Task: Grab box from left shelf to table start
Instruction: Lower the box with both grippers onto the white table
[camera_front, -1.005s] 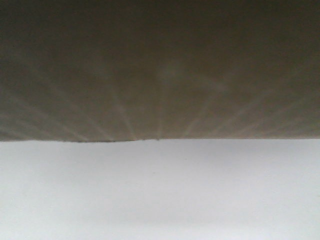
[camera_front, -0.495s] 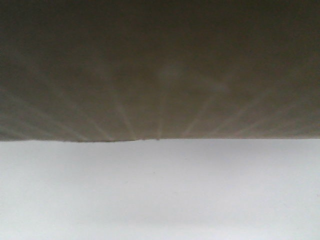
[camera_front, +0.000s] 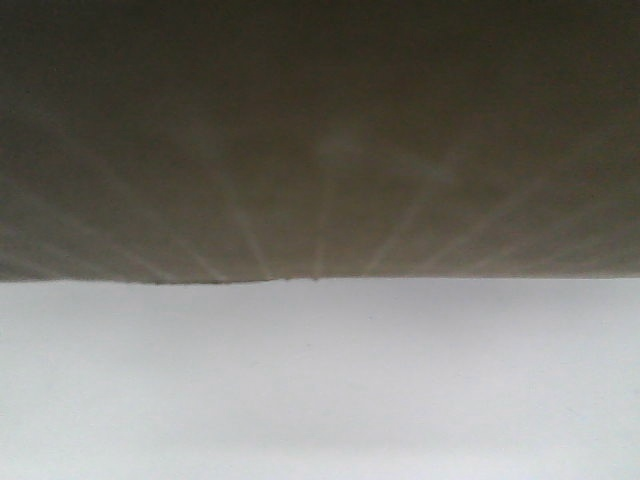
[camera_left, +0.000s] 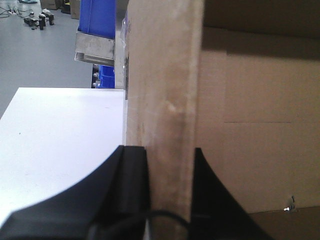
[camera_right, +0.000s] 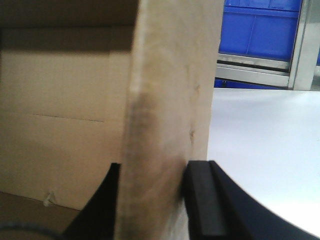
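The box (camera_front: 320, 140) fills the upper half of the front view as a dim brown cardboard face. Its lower edge lies along the white table (camera_front: 320, 380); I cannot tell whether it rests on it. My left gripper (camera_left: 170, 167) is shut on the box's left wall (camera_left: 162, 90), one finger outside and one inside. My right gripper (camera_right: 152, 172) is shut on the box's right wall (camera_right: 172, 85) in the same way. The open brown inside of the box shows in both wrist views. The shelf's silvery rail (camera_left: 95, 50) stands beyond the table; it also shows in the right wrist view (camera_right: 252, 70).
Blue plastic bins (camera_right: 260, 25) sit on the rack behind the table, and also show in the left wrist view (camera_left: 97, 17). White table top spreads left of the box (camera_left: 55, 135) and right of it (camera_right: 265, 145). Grey floor with small clutter lies far left (camera_left: 35, 20).
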